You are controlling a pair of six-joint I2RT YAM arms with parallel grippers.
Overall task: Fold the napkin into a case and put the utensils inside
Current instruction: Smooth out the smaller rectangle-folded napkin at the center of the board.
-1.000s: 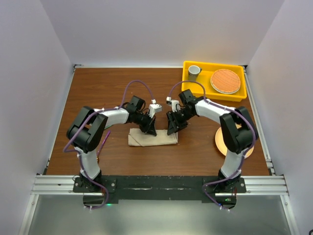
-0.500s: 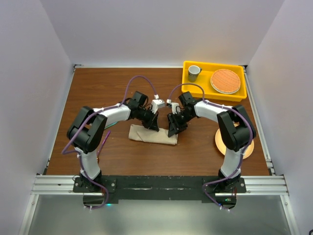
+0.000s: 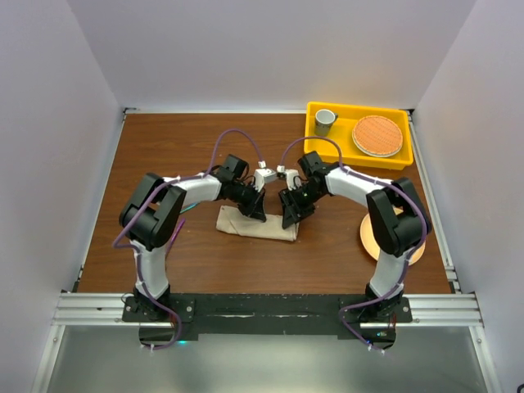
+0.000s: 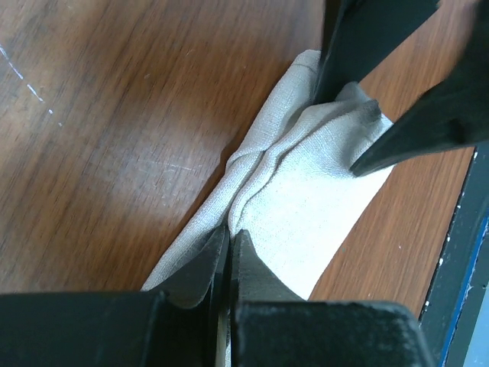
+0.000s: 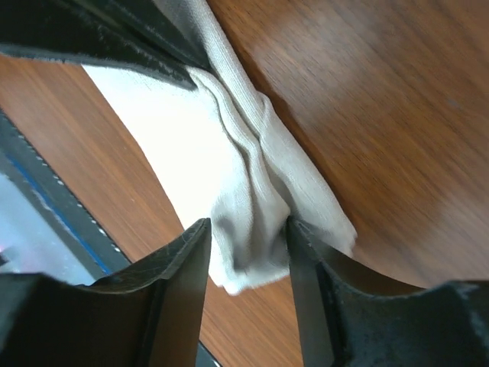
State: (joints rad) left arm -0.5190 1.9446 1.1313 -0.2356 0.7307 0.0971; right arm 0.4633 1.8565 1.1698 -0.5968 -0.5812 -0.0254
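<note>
The beige napkin [image 3: 260, 226] lies as a narrow folded strip at the middle of the table, with a raised ridge along it [image 4: 306, 206]. My left gripper [image 3: 253, 212] [image 4: 229, 233] is shut on that ridge near the strip's middle. My right gripper [image 3: 290, 216] [image 5: 246, 225] is open and straddles the bunched right end of the napkin [image 5: 244, 222], both fingers against the cloth. The two grippers face each other a short way apart. I cannot make out the utensils in any view.
A yellow bin [image 3: 344, 149] at the back right holds a grey cup [image 3: 325, 120] and a round orange mat [image 3: 377, 135]. A peach plate [image 3: 415, 252] sits at the right, partly hidden behind my right arm. White walls enclose the table.
The napkin strip has turned, its left end drawn away from the near edge with my left gripper. The right gripper has stayed at the strip's right end.
</note>
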